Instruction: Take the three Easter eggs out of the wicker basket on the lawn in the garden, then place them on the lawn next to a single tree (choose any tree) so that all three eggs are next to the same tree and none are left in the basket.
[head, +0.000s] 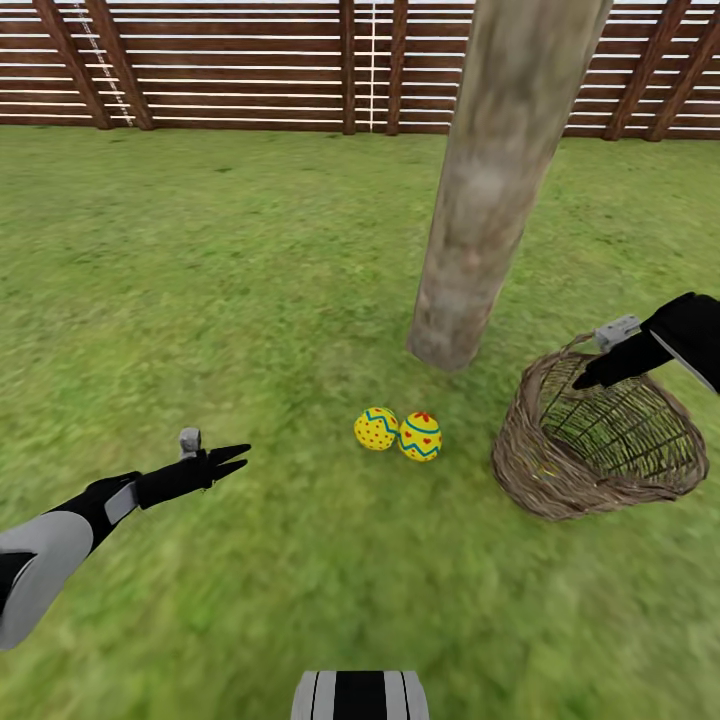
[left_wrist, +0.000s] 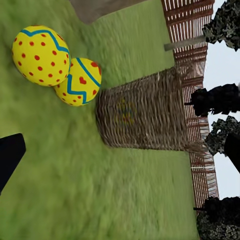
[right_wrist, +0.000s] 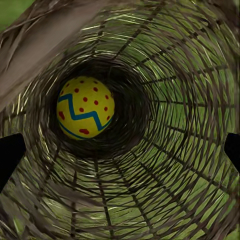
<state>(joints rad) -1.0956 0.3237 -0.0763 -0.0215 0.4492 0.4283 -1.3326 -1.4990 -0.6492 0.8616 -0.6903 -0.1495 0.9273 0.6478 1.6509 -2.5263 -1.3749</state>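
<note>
Two yellow Easter eggs (head: 376, 428) (head: 420, 436) lie touching on the lawn (head: 250, 300), just in front of the tree trunk (head: 480, 200). The left wrist view shows them close up (left_wrist: 41, 55) (left_wrist: 80, 82), with the wicker basket (left_wrist: 145, 112) behind. The basket (head: 595, 440) stands to the right of the trunk. A third egg (right_wrist: 85, 107) rests at its bottom. My right gripper (head: 592, 377) hangs open at the basket's rim, looking down inside (right_wrist: 120, 152). My left gripper (head: 238, 460) is open and empty, low over the grass to the left of the two eggs.
A brown slat fence (head: 250, 60) closes the far side of the garden. Open grass stretches to the left and toward me. My own base (head: 360, 695) shows at the lower edge. Dark-leaved trees (left_wrist: 220, 100) stand beyond the fence in the left wrist view.
</note>
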